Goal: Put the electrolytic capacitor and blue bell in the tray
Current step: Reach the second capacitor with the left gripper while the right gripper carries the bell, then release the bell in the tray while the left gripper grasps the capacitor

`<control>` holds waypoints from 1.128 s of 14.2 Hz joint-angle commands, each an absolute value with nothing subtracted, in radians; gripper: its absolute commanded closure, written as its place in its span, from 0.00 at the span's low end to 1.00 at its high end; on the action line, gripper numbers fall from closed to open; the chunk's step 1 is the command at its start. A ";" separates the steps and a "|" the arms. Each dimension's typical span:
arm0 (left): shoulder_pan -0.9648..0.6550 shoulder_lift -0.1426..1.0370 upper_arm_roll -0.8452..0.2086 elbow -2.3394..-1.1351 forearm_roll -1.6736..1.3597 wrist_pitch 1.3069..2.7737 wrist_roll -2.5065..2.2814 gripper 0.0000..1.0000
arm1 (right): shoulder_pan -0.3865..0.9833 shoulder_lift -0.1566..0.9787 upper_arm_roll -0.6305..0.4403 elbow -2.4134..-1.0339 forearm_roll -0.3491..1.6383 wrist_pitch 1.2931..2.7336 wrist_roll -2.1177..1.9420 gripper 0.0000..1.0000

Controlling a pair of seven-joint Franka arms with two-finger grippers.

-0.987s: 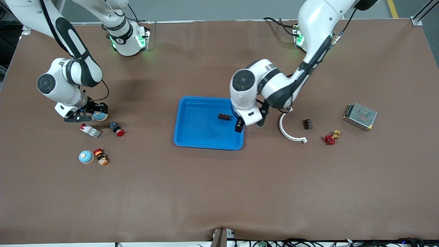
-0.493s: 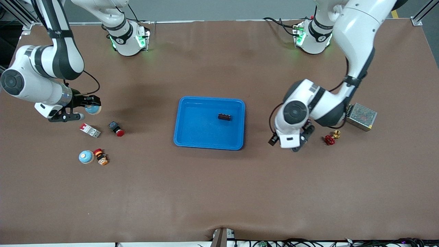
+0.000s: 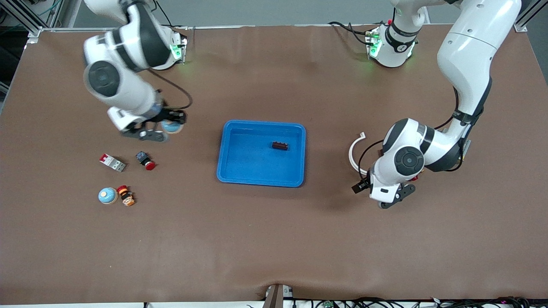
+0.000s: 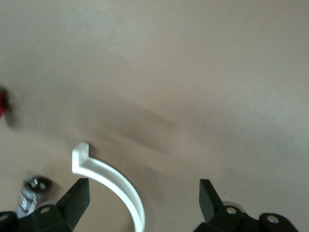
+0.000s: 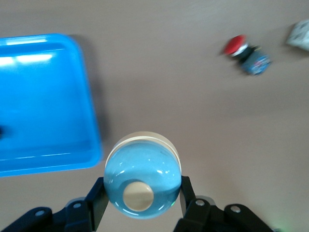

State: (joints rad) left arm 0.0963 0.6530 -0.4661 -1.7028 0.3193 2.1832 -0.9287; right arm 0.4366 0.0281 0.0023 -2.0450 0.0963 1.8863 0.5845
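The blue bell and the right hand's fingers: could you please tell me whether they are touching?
Touching. The right wrist view shows the blue bell clamped between the right hand's fingers, both pressed against its sides, over bare table beside the tray.

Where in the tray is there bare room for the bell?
The tray is bare except near its rim toward the left arm, where the capacitor lies. The right gripper holds the bell over the table beside it.

right hand [image 3: 165,128] holds blue bell [image 3: 172,126] over table beside tray [image 3: 239,177]; capacitor [image 3: 280,146] in tray.
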 commanded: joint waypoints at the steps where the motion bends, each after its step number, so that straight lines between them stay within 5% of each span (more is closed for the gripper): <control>1: 0.103 0.641 -0.474 -1.698 0.321 2.181 -0.728 0.00 | 0.555 0.072 -0.015 -2.036 0.114 1.969 0.730 0.84; 4: 0.132 0.635 -0.474 -1.712 0.322 2.183 -0.692 0.00 | 0.656 0.158 -0.017 -2.039 0.115 2.103 0.853 0.84; 8: 0.222 0.501 -0.514 -1.895 0.337 2.224 -0.638 0.00 | 0.684 0.261 -0.017 -2.049 0.115 2.247 0.865 0.84; 16: 0.319 0.322 -0.541 -2.302 0.388 2.606 -0.575 0.00 | 0.765 0.396 -0.018 -2.065 0.114 2.408 0.939 0.82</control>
